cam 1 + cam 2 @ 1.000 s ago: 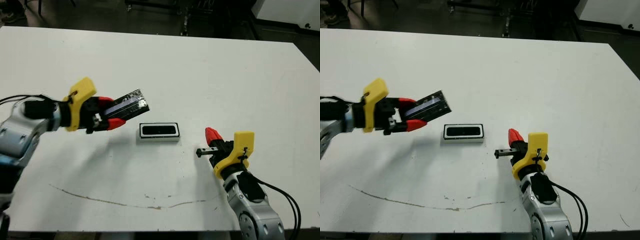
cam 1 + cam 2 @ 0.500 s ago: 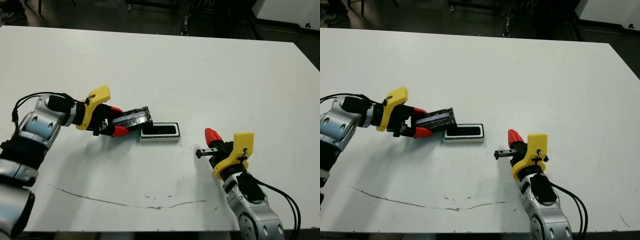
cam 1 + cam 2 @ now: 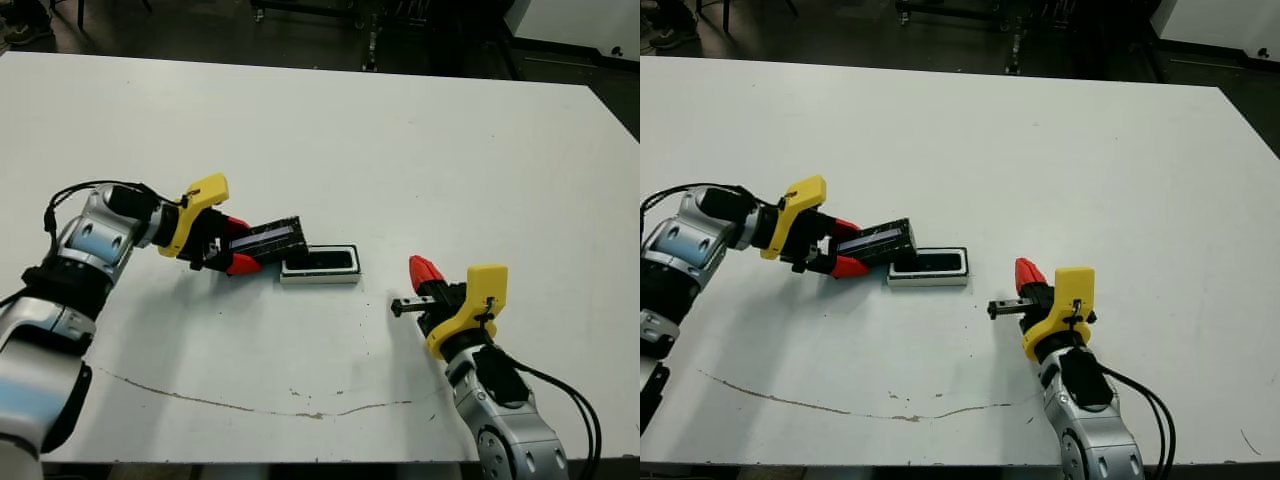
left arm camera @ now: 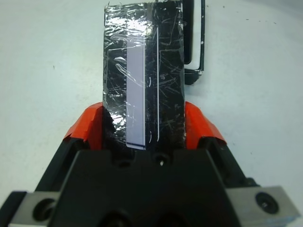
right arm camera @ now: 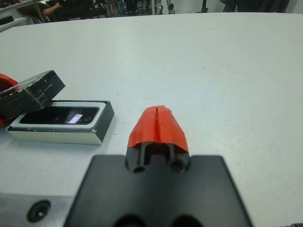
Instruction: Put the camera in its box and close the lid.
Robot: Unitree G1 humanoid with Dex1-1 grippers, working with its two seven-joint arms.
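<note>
The box (image 3: 320, 275) lies at the table's middle, and the camera (image 3: 320, 261) lies inside it as a dark glossy bar (image 5: 59, 115). My left gripper (image 3: 240, 245) is shut on the lid (image 3: 272, 240), a black slab with a streaky shiny top (image 4: 144, 71). The lid is held tilted, and its far end reaches the box's left end. The lid hides most of the box in the left wrist view. My right gripper (image 3: 425, 272) hovers to the right of the box, nearer me, shut with nothing in it (image 5: 157, 124).
A thin brown curved mark (image 3: 250, 405) runs across the table near its front edge. Beyond the far edge are a dark floor and furniture legs (image 3: 370, 30). A seated person (image 5: 71, 5) shows past the table in the right wrist view.
My left gripper has brought the lid down and to the right, from above the table to the box's left end. The right arm has stayed still.
</note>
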